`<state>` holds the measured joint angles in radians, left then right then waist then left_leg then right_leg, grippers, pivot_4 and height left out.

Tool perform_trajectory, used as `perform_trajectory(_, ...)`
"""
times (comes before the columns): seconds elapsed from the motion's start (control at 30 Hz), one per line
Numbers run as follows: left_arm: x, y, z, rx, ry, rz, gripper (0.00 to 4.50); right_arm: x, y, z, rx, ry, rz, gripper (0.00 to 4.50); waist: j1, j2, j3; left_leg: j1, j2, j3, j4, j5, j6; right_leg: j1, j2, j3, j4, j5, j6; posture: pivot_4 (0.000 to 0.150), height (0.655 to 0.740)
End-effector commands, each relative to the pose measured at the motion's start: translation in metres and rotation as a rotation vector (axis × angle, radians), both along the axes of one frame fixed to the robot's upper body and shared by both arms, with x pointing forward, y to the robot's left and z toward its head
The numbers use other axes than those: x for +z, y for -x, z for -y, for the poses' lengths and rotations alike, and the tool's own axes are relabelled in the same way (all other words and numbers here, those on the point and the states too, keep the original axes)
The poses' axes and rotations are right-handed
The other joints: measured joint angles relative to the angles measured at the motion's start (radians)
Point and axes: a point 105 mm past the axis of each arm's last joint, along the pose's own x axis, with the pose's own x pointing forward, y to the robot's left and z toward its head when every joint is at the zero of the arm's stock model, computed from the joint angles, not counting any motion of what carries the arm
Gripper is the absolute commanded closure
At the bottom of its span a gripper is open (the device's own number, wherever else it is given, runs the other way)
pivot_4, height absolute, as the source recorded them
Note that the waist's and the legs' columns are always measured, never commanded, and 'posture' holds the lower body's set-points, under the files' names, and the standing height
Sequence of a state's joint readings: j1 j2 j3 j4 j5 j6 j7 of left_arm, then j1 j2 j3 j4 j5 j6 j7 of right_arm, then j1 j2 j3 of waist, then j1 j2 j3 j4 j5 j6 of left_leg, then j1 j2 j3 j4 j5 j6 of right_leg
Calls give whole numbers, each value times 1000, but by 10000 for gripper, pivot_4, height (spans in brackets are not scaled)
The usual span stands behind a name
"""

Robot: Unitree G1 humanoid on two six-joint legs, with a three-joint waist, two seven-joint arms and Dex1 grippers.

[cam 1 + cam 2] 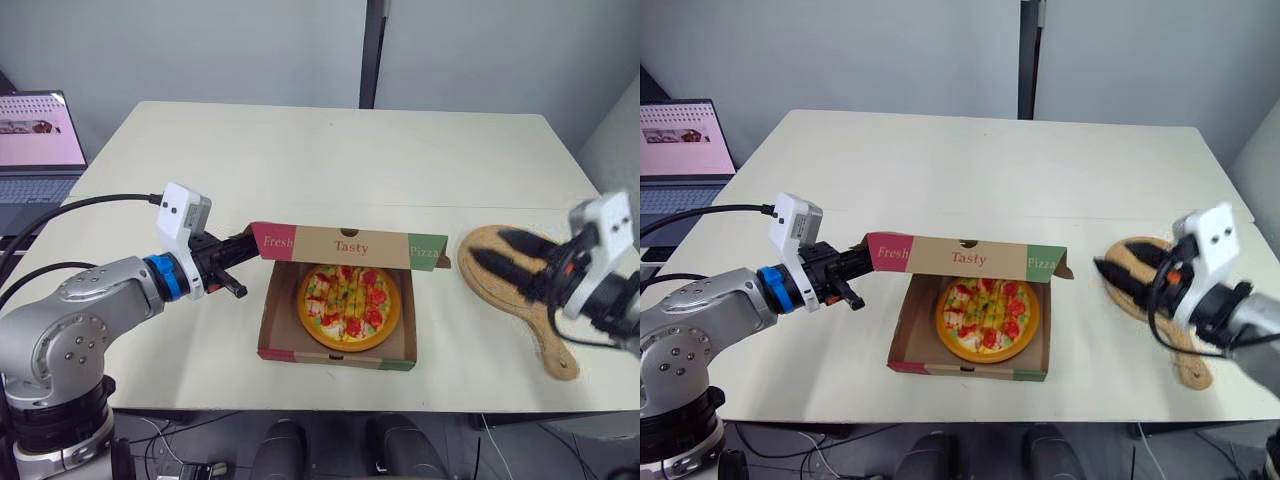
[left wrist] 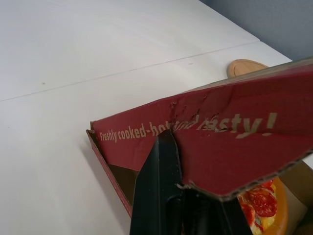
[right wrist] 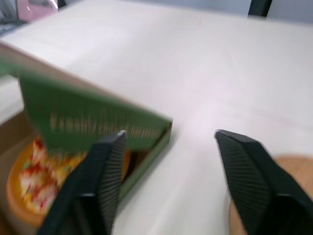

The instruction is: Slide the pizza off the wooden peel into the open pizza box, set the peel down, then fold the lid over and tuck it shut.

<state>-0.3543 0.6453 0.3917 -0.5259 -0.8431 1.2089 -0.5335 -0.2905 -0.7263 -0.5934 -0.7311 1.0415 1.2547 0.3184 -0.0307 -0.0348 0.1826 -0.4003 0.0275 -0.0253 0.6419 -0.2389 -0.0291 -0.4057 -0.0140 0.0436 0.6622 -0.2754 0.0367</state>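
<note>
The pizza (image 1: 350, 305) lies inside the cardboard box (image 1: 335, 356) near the table's front edge. The box lid (image 1: 345, 245) stands raised and tilted forward over the pizza, its "Tasty" panel facing me. My left gripper (image 1: 243, 252) is shut on the lid's left end; in the left wrist view a black finger (image 2: 160, 181) presses against the red flap (image 2: 230, 142). The wooden peel (image 1: 520, 295) lies flat on the table right of the box. My right gripper (image 1: 487, 246) hovers open over the peel's round end, with its fingers (image 3: 247, 183) spread wide beside the lid's green flap (image 3: 93, 122).
A laptop (image 1: 35, 140) sits off the table's far left corner. The peel's handle (image 1: 560, 360) points at the table's front right edge. The white table (image 1: 330, 160) stretches bare behind the box.
</note>
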Motion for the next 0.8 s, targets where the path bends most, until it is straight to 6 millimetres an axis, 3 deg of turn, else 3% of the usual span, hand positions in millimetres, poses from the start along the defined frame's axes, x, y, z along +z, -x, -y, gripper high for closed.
perform_trajectory(0.03, 4, 2, 5, -31, -4, 23, 45000, 17, -10, -8, 44, -13, 54, 27983, 0, 0, 0, 0, 0, 0, 0, 0, 0, 0, 0, 0, 0, 0, 0, 1500, 7343)
perform_trajectory(0.2, 3, 4, 9, -53, 1, 21, 45000, 21, -19, -36, 183, 3, 42, 44582, 1, 0, 0, -1, 0, 0, -1, 0, 0, 0, 0, 0, 0, 0, 0, 1500, 7343)
perform_trajectory(0.47, 2, 13, 11, -101, 57, -14, 45000, 11, -18, -62, 321, 39, -7, 44582, 4, 0, 0, -1, 1, 0, 0, 0, 0, 0, -2, 0, 0, 0, 0, 1500, 7343)
perform_trajectory(0.57, 0, 19, 3, -133, 43, -44, 38717, 7, -15, -68, 360, 44, -23, 45000, 3, 0, 0, -1, 1, 0, 0, 0, 0, 0, -3, 0, 0, 0, 0, 1500, 7343)
perform_trajectory(0.67, 0, 21, -3, -170, 16, -60, 29134, 4, -14, -71, 381, 47, -32, 45000, 3, 0, 0, -1, 1, -1, -1, 0, 0, -1, -3, -1, 0, 0, 0, 1500, 7343)
perform_trajectory(0.8, 5, 34, -31, -267, -12, -188, 16575, -1, -12, -77, 417, 70, -48, 45000, 1, 1, 1, 0, 1, 0, -1, 0, 0, -1, -2, -1, 0, -1, -1, 1500, 7343)
